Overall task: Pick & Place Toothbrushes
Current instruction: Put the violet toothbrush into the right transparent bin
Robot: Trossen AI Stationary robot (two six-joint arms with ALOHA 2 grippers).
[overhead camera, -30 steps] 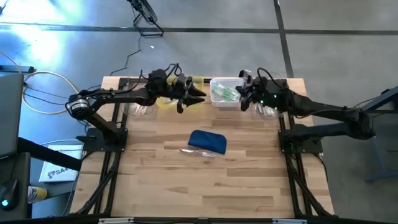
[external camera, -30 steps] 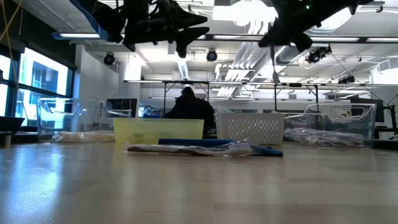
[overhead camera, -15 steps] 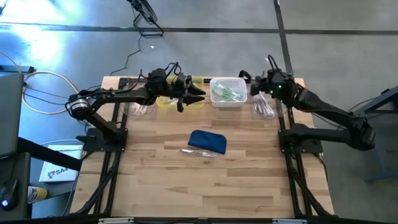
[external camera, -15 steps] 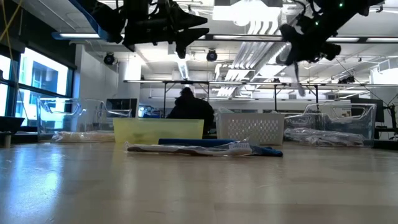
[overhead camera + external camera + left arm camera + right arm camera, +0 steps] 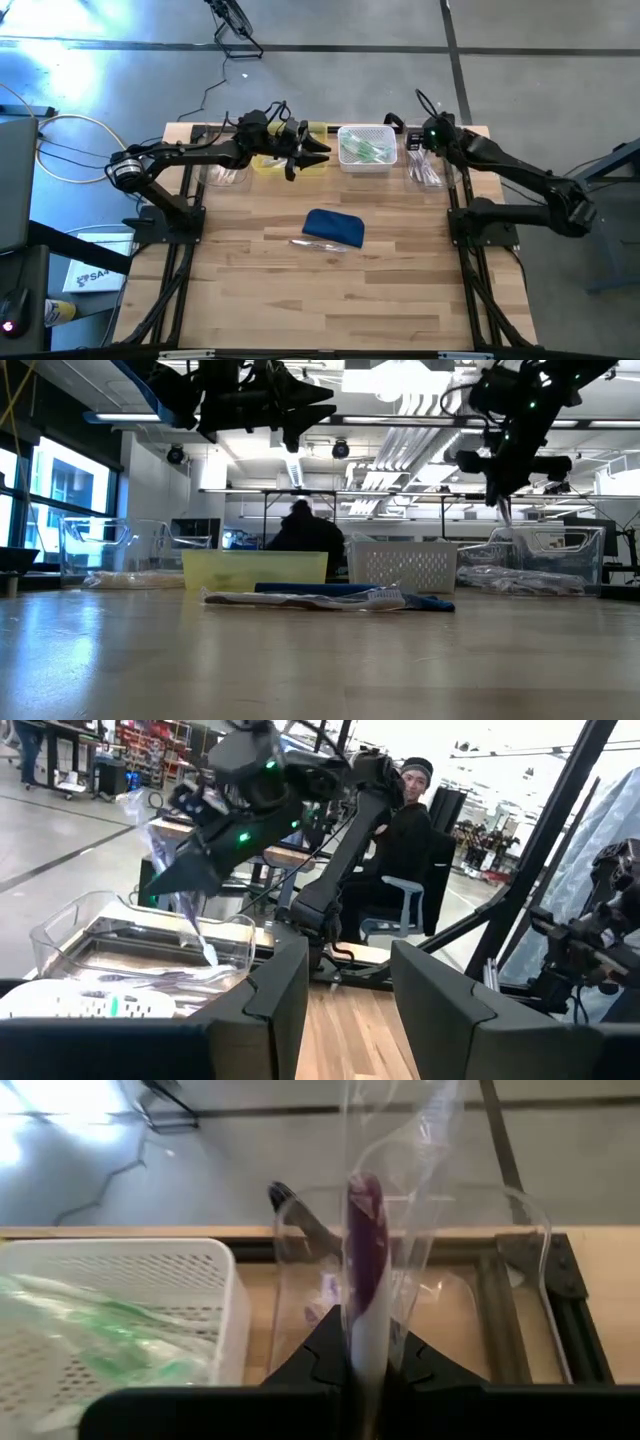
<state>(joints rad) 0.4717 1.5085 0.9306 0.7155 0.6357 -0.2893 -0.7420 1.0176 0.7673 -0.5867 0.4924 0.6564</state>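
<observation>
A pale wooden tabletop (image 5: 330,290) fills the middle of the overhead picture, with two dark robot arms reaching in from left and right toward its upper edge. Along that edge stand a clear plastic bin (image 5: 225,172) at left, a translucent yellow tub (image 5: 262,163), a white perforated plastic basket (image 5: 366,148) holding green-accented wrapped toothbrushes (image 5: 362,150), and a second clear plastic bin (image 5: 428,172) at upper right. In the centre lies a dark blue fabric pouch (image 5: 334,227), with one wrapped toothbrush (image 5: 318,244) touching its lower edge.

The right claw (image 5: 368,1342) hangs over the right clear bin, clenched on a purple-and-white toothbrush in a clear wrapper (image 5: 366,1270) that stands upright between its fingers. The left claw (image 5: 312,153) hovers above the yellow tub with its fingers parted and nothing between them.

The toothbrush looks light, thin and stiff, but its crinkly film wrapper is probably slippery and loose. A pinch across the handle's middle, through the wrapper, seems safest.
</observation>
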